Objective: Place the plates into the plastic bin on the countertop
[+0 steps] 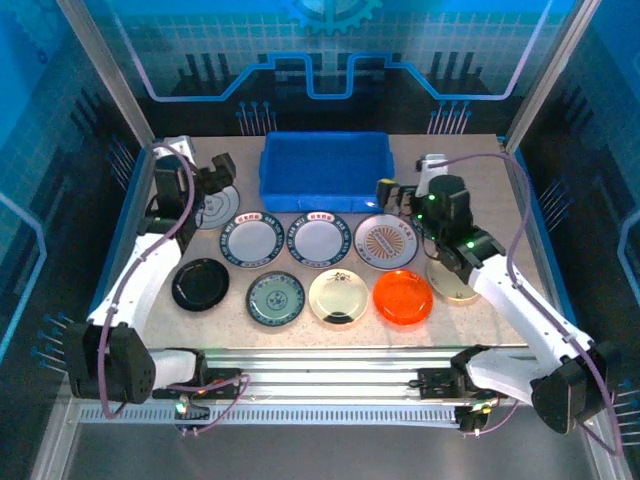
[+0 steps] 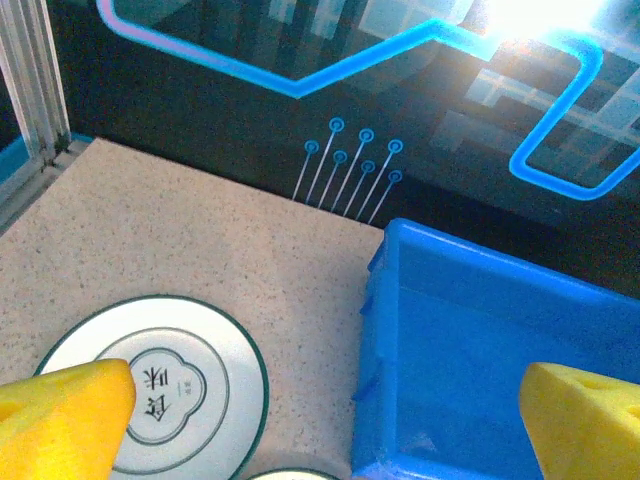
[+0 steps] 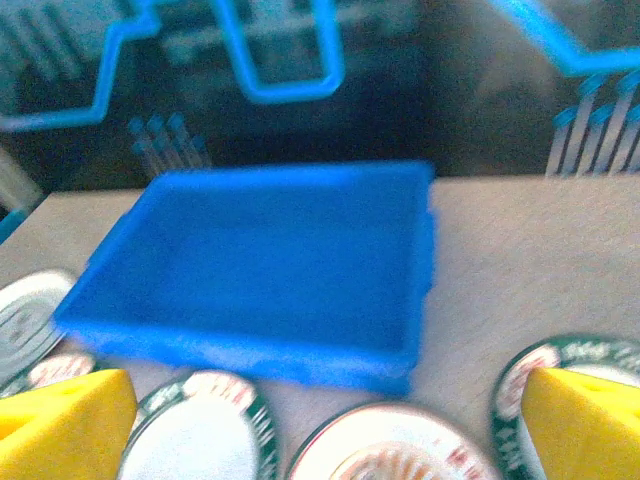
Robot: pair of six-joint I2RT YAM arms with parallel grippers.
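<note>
I see a bright blue bin (image 1: 325, 202), a speckled beige surface (image 1: 220, 325), an orange plate (image 1: 402, 297), a dark plate (image 1: 200, 284) and a cream plate (image 1: 340, 296).

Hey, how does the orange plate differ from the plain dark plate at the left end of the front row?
Colour: the orange plate is bright, glossy orange, while the dark plate looks almost black. Position: the orange plate lies right of centre in the front row, next to a cream plate; the dark plate lies at the row's left end. Both are small, round and lying flat on the countertop, outside the plastic bin.
</note>
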